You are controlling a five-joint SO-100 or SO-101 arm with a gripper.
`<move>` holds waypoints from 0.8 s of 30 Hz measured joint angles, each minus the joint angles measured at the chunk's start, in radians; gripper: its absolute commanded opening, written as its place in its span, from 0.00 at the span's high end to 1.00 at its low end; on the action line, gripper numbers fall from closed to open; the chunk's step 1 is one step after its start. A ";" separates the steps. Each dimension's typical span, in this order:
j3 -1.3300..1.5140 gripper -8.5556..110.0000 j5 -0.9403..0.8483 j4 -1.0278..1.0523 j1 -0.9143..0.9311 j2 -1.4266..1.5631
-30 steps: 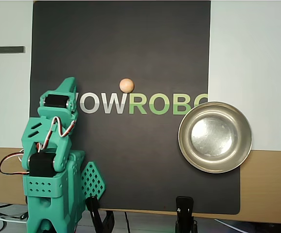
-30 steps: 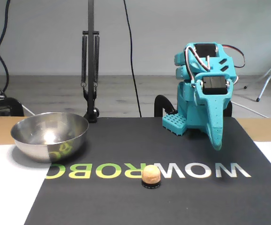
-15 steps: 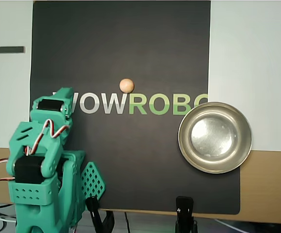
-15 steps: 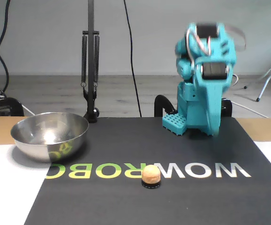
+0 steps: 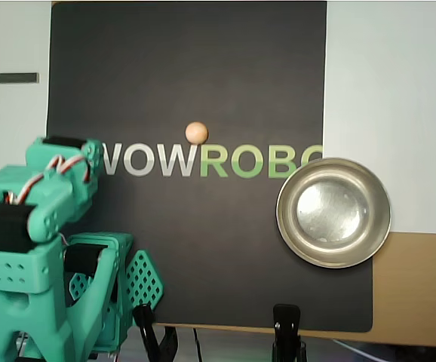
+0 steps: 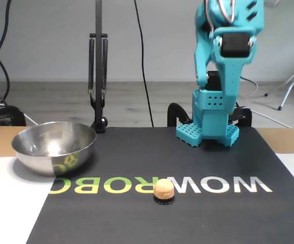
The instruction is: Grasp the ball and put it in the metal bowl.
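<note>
- The gripper (image 5: 90, 151) sits folded up high on the arm (image 6: 223, 76); neither view shows the fingertips clearly, so I cannot tell whether the jaws are released or clenched. They grasp nothing: the ball lies alone on the mat.
- In the overhead view the gripper is over the left edge of the mat (image 5: 188, 68), by the white "W", well apart from the ball (image 5: 196, 133).
- The ball (image 6: 163, 189) rests on a small dark ring, touching the top edge of the printed letters, near the "W" and "R" where white meets green.
- The bowl (image 5: 333, 213) stands empty at the mat's right edge in the overhead view, well clear of the ball, partly covering the last letter.
- The step in hand looks like the reach. To do it well: spread the jaws wide before descending, bring them down from above so the ball lies between the fingers, and close only once they straddle its middle.
- The ball is smooth and round; a nudge from one finger would likely knock it off its ring and set it rolling, so a slow, centred descent suits best.
</note>
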 measured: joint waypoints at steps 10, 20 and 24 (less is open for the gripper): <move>-0.318 0.92 0.000 0.172 0.032 -0.298; -0.399 0.92 0.000 0.176 0.048 -0.537; -0.399 0.92 0.000 0.175 0.055 -0.611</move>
